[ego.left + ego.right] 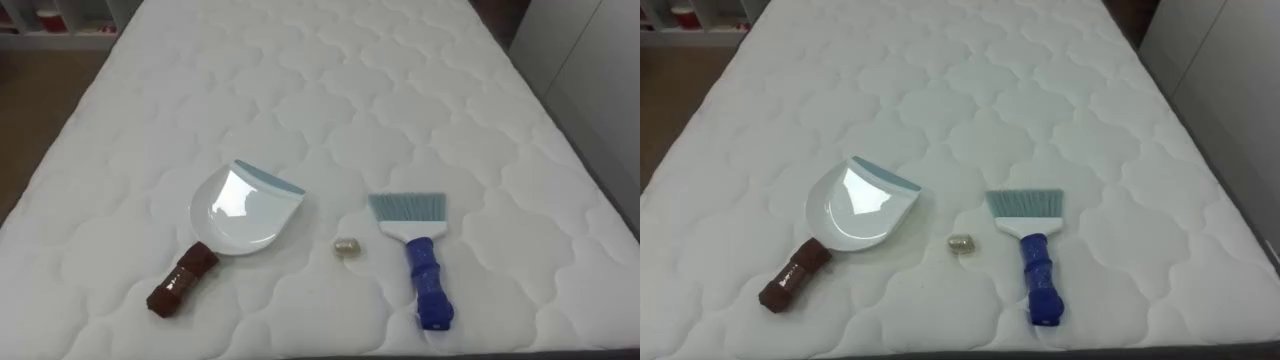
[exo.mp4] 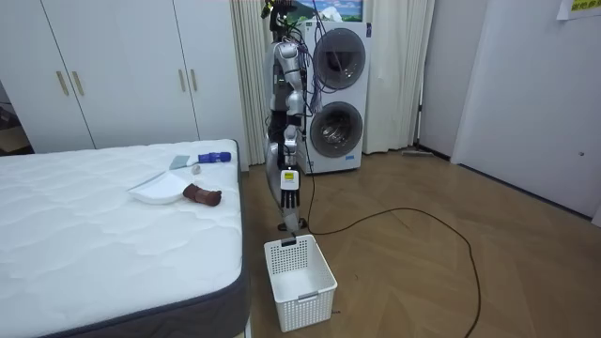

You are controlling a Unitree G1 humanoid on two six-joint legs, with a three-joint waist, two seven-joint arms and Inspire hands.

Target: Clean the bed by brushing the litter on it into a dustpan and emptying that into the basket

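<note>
Room view: the robot stands upright at the end of the bed [image 2: 84, 244], a white basket [image 2: 299, 282] on the floor by its feet. Its left hand [image 2: 289, 191] hangs at its side, fingers seemingly straight and holding nothing. On the mattress, a small crumpled scrap [image 1: 346, 246] lies between a white dustpan [image 1: 240, 210] and a blue brush [image 1: 418, 245], touching neither.

We cannot make out what the small pale object [image 1: 347, 246] between the dustpan [image 1: 240, 208] and the brush [image 1: 418, 255] is. The bed [image 1: 330, 90] runs off the top of the eye views and its near corners off their sides. The room view's left edge cuts it too.
</note>
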